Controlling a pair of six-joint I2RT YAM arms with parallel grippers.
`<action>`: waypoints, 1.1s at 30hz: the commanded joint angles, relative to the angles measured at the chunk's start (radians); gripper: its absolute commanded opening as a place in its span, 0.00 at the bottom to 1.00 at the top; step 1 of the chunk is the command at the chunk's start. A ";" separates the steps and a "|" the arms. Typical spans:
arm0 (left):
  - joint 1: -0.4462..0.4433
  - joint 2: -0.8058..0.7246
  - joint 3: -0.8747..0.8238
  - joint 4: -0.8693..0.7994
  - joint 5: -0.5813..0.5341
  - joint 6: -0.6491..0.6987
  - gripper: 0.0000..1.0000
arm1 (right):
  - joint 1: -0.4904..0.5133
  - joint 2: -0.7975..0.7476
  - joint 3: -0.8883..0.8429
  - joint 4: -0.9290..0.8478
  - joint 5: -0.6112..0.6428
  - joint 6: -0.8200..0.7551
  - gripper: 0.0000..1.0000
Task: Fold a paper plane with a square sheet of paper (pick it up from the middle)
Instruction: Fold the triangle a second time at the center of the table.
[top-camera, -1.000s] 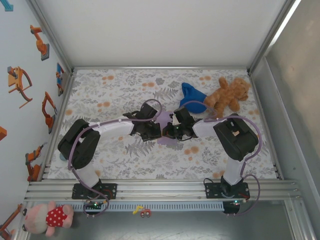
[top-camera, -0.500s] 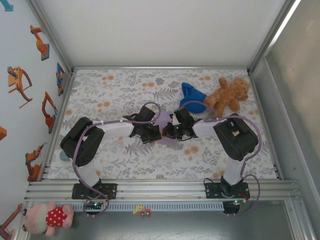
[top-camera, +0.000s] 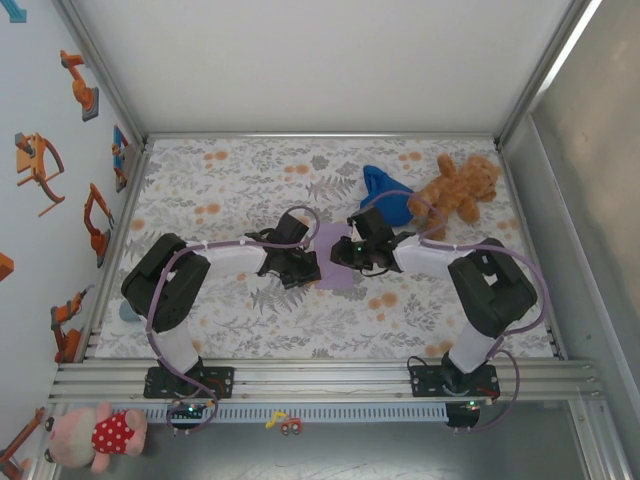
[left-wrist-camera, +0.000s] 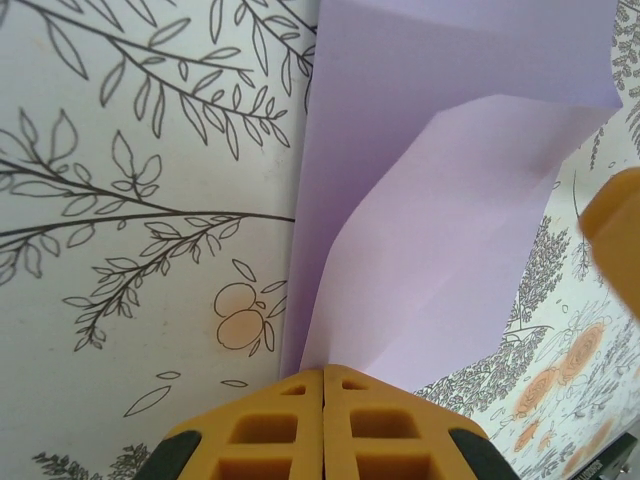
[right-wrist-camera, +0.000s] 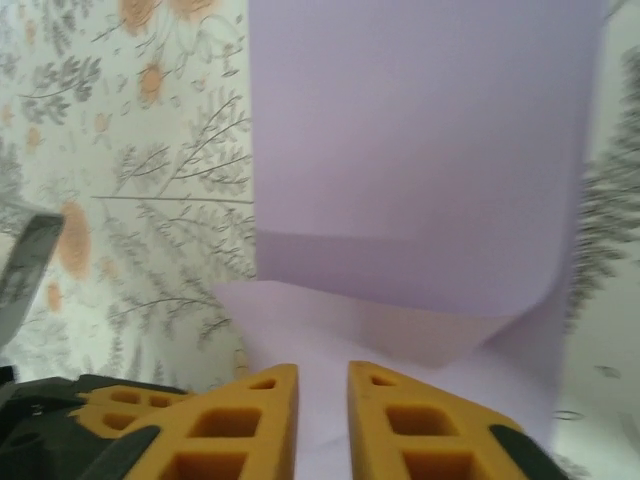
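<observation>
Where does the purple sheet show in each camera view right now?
Top external: the square sheet of paper lies mid-table between the left gripper and the right gripper.
Left wrist: upper middle to right, one flap raised from the shut yellow fingertips at the bottom edge.
Right wrist: centre and right, its near edge curled up above the yellow fingers.
Shared landmark: the floral table cover, left of the sheet in both wrist views.

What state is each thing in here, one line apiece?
square sheet of paper: partly folded, one flap raised and curled over.
left gripper: shut on the paper's edge.
right gripper: jaws slightly apart, over the paper.
blue cloth: crumpled in a heap.
teddy bear: lying down.
</observation>
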 joint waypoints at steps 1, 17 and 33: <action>0.007 0.004 -0.008 -0.004 0.004 -0.004 0.07 | 0.003 -0.022 0.016 -0.134 0.145 -0.035 0.25; 0.007 0.005 -0.012 -0.011 -0.007 -0.007 0.07 | 0.021 0.080 0.132 -0.201 0.130 -0.079 0.38; 0.011 -0.046 0.025 0.006 0.004 -0.002 0.09 | 0.058 0.169 0.198 -0.300 0.211 -0.096 0.36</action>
